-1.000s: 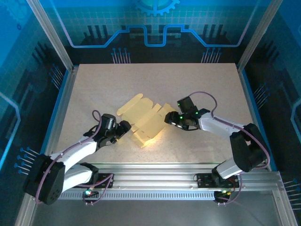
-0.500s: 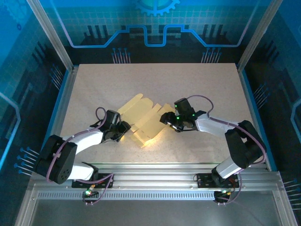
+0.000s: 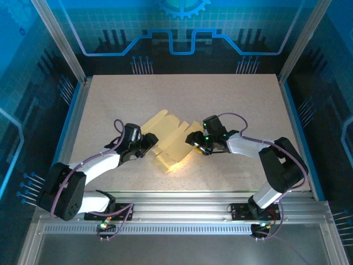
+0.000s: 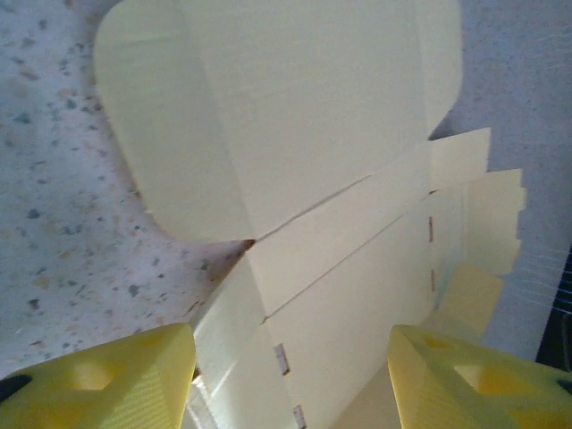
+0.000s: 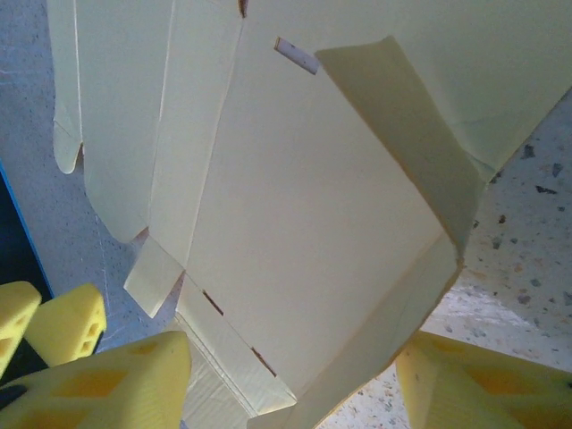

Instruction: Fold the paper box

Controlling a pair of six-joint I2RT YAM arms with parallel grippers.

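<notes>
The paper box (image 3: 168, 142) is a pale yellow die-cut blank lying mostly flat in the middle of the table, with flaps spread toward the far left. My left gripper (image 3: 148, 144) is at its left edge and my right gripper (image 3: 191, 139) at its right edge. In the left wrist view the paper box (image 4: 304, 134) has creased panels and slots, and my left gripper (image 4: 290, 357) stands open astride its near panels. In the right wrist view the paper box (image 5: 295, 214) has a side flap raised at the right, and my right gripper (image 5: 295, 371) stands open around that end.
The speckled table (image 3: 231, 99) is bounded by blue side rails and a metal rail (image 3: 182, 212) at the near edge where the arm bases sit. The left gripper's yellow fingers (image 5: 63, 323) show at the left of the right wrist view.
The left arm has reached forward and right, bringing its gripper up to the blank's left edge. The right gripper has slid left over the blank's right edge.
</notes>
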